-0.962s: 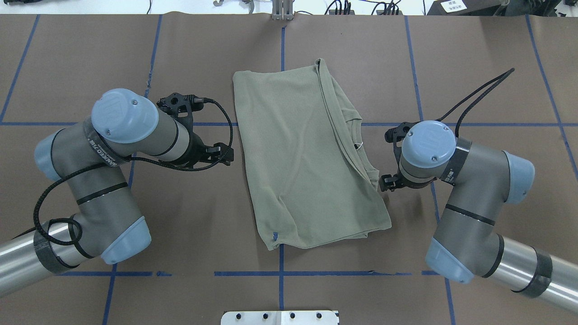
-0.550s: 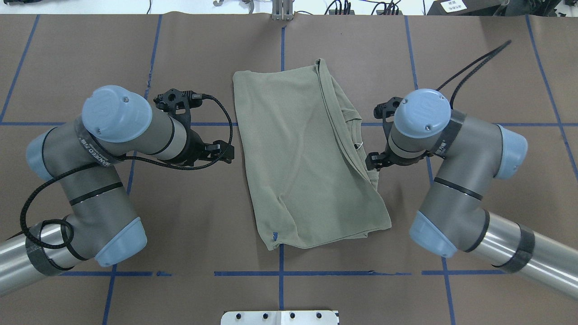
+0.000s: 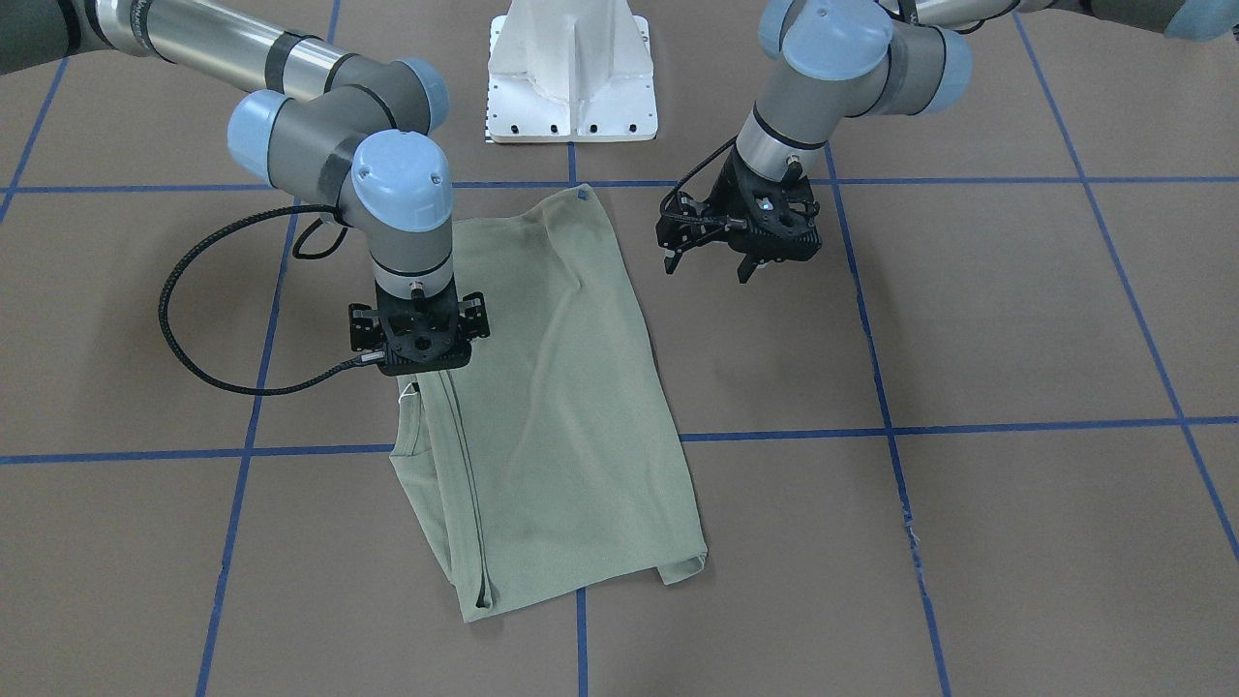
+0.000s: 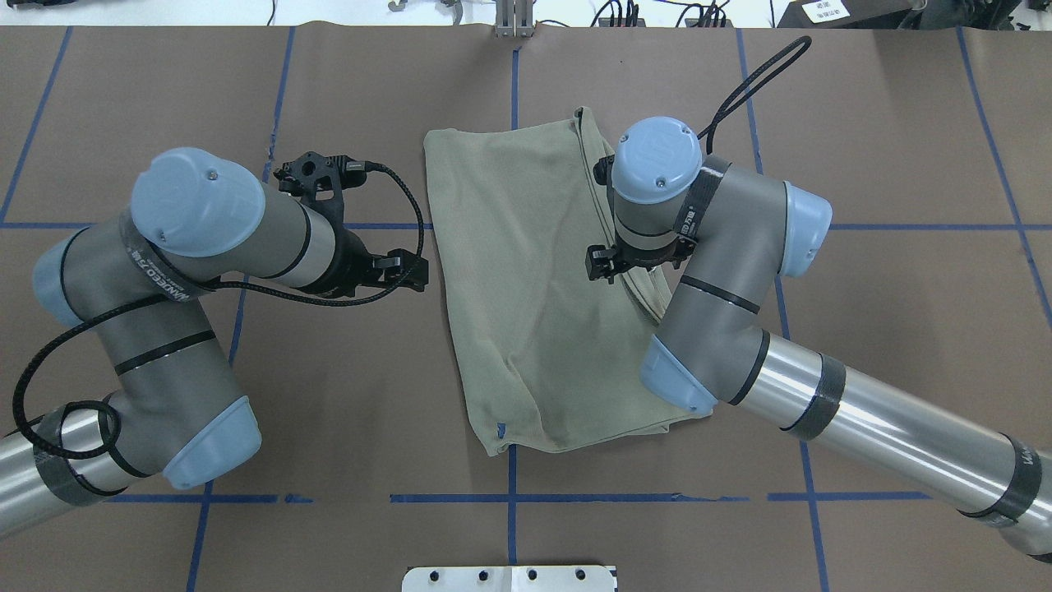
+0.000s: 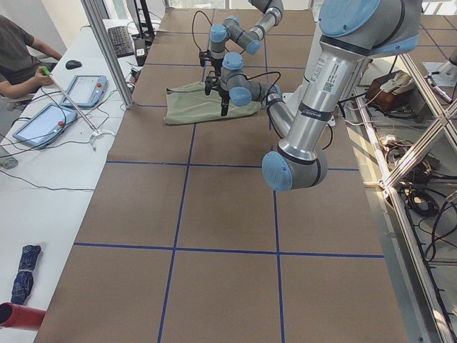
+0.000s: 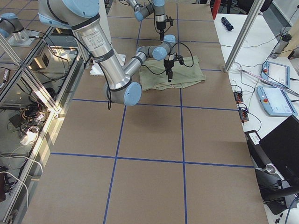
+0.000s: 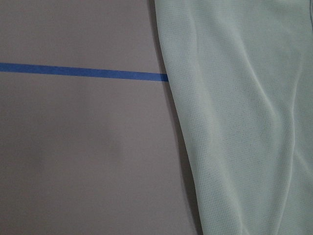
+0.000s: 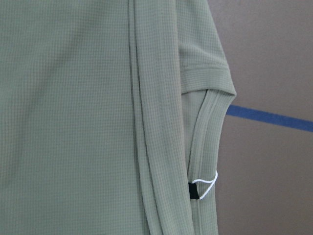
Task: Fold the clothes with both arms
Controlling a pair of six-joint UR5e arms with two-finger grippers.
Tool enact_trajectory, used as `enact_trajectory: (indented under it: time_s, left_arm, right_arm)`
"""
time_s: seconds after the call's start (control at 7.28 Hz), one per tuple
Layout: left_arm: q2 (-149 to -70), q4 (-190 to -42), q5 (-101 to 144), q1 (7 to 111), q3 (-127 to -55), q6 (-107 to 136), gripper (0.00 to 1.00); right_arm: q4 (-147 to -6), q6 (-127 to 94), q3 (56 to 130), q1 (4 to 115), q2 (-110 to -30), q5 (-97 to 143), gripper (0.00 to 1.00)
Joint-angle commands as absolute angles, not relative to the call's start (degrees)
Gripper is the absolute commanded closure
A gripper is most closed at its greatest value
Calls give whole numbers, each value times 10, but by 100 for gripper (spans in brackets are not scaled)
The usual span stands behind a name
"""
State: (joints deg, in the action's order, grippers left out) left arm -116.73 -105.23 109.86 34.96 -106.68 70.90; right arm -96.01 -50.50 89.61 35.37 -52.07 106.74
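The sage-green shirt (image 4: 526, 296) lies folded in a tall rectangle at the table's middle, also in the front view (image 3: 561, 387). Its collar and white neck tag (image 8: 205, 183) lie along its edge on my right. My right gripper (image 4: 604, 267) points down over that collar edge, just above the cloth (image 3: 418, 373). It looks open and holds nothing. My left gripper (image 4: 411, 275) is open and empty, hovering over bare table just off the shirt's other edge (image 3: 707, 263). The left wrist view shows that edge (image 7: 234, 122) beside brown table.
The white pedestal (image 3: 571, 77) stands at the robot's side of the table. Blue tape lines (image 4: 575, 497) grid the brown cover. A black cable loop (image 3: 194, 319) hangs from the right arm. An operator (image 5: 18, 57) and tablets (image 5: 82, 89) are beside the table.
My right arm has swung in from beside the shirt's near right part to over its collar edge. My left arm has risen slightly. The shirt has not moved.
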Motion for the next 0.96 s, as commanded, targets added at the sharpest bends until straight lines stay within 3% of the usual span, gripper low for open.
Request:
enact_trajectory:
  time_s: [0.0, 0.82]
  left_arm:
    - [-1165, -1052, 1099, 350, -1070, 709, 0]
    - [-1167, -1052, 1100, 350, -1070, 709, 0]
  right_arm:
    - [-962, -503, 886, 345, -525, 1078, 0]
    - [-959, -490, 872, 345, -552, 1083, 0]
